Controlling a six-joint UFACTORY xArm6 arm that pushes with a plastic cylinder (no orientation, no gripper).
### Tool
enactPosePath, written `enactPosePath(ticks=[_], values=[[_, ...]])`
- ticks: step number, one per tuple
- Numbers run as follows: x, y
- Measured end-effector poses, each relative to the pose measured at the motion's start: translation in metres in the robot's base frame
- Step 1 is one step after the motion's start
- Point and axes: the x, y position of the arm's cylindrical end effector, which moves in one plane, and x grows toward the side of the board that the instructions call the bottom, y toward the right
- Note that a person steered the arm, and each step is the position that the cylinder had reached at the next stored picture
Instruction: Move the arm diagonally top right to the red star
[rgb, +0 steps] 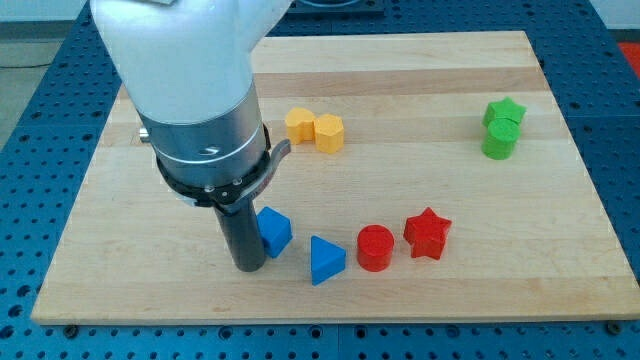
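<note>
The red star (428, 233) lies on the wooden board (420, 90) right of centre, near the view's bottom. A red cylinder (376, 247) stands just left of it, almost touching. My tip (249, 267) rests on the board at the lower left, well left of the red star. It is right beside a blue block (273, 230), touching or nearly touching its left side. A blue triangular block (325, 260) lies between my tip and the red cylinder.
Two yellow blocks (315, 128) sit together above the centre. A green star (505, 112) and a green cylinder (499, 142) sit together at the upper right. The arm's white and grey body (195, 90) hides the board's upper left.
</note>
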Motion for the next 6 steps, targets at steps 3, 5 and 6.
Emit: enactPosePath(ticks=[3, 5, 6], values=[[0.046, 0.098], [0.039, 0.261], [-0.008, 0.278]])
